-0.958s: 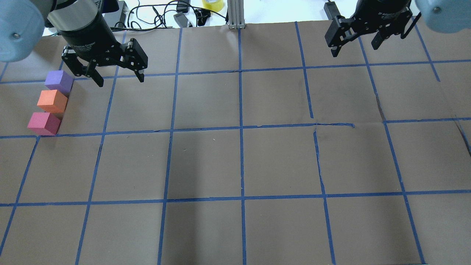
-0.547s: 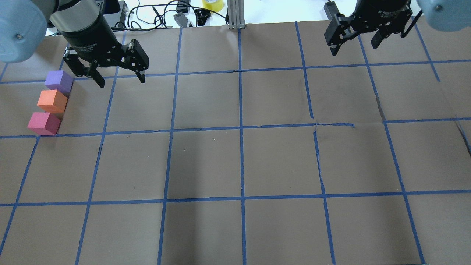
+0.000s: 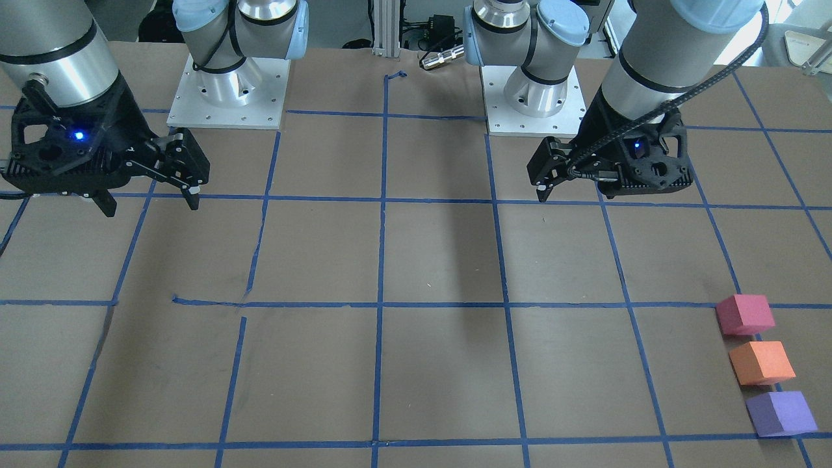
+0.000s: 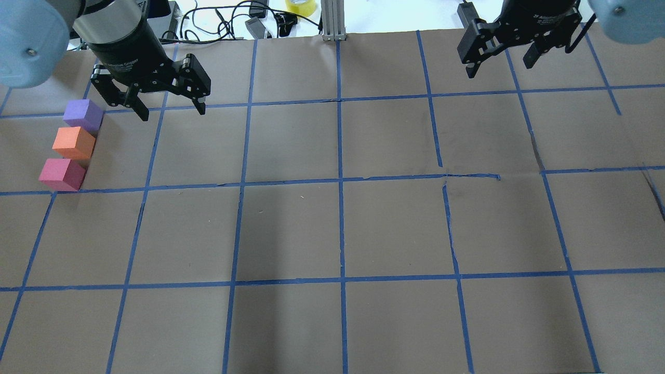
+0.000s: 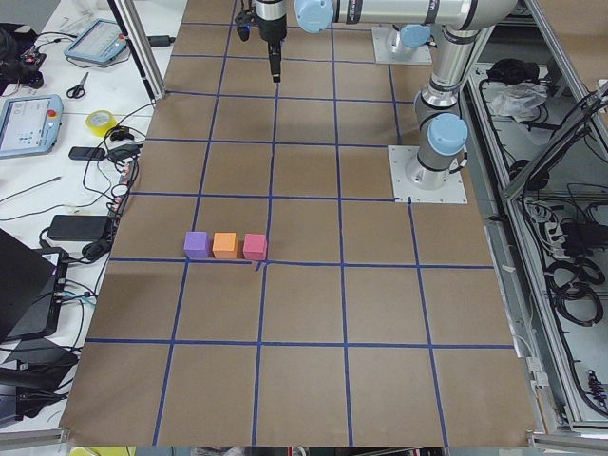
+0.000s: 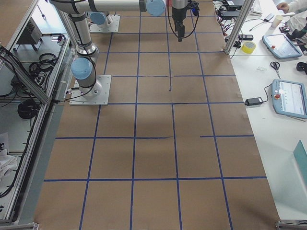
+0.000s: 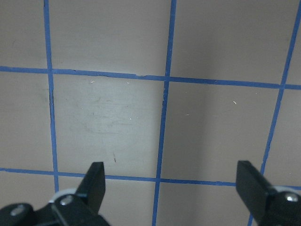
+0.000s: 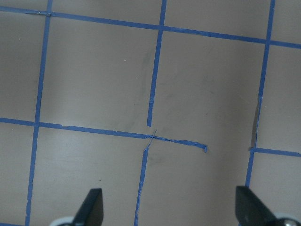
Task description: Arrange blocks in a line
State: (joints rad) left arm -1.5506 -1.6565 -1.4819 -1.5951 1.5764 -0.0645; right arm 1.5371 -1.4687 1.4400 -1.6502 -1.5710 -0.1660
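Observation:
Three foam blocks stand in a close row at the table's left end: purple (image 4: pixel 83 115), orange (image 4: pixel 74 143) and red-pink (image 4: pixel 61 174). They also show in the front view as red-pink (image 3: pixel 745 314), orange (image 3: pixel 762 363) and purple (image 3: pixel 780 413), and in the left side view (image 5: pixel 225 244). My left gripper (image 4: pixel 172 111) is open and empty, raised, just right of the purple block and apart from it. Its wrist view (image 7: pixel 172 188) shows only bare paper between the fingers. My right gripper (image 4: pixel 500 70) is open and empty over the far right (image 3: pixel 152 207).
Brown paper with a blue tape grid (image 4: pixel 340 179) covers the table. Cables, adapters and a yellow tape roll (image 4: pixel 301 6) lie beyond the far edge, beside an aluminium post (image 4: pixel 332 21). The arm bases (image 3: pixel 224 91) stand at the robot's side.
Both grippers have stayed in place, still open. The three blocks have not moved.

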